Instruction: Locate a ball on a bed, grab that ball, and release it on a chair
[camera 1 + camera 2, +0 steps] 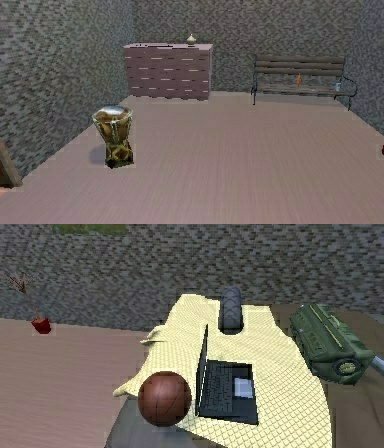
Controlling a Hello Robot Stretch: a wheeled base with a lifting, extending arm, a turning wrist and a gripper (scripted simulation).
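The bed with its pale yellow quilted cover [270, 344] is the biggest thing here, and it is my landmark. Well away from the bed, a pinkish-brown chest of drawers [168, 70] stands against the speckled grey wall, with a dark slatted bench [298, 78] further along that wall. On the bed, near its middle, an open black laptop [225, 384] lies on the cover. A dark green boxy radio [330, 342] rests at the bed's right side. The reddish-brown round ball [164, 399] sits at the bed's near corner, just beside the laptop.

By my reckoning the ball is found, but it is not yet grabbed. What state the gripper is in I cannot tell. Lifting the ball, carrying it from the bed and setting it on a seat are all left. I see no true chair, and the bench looks the likeliest stand-in.
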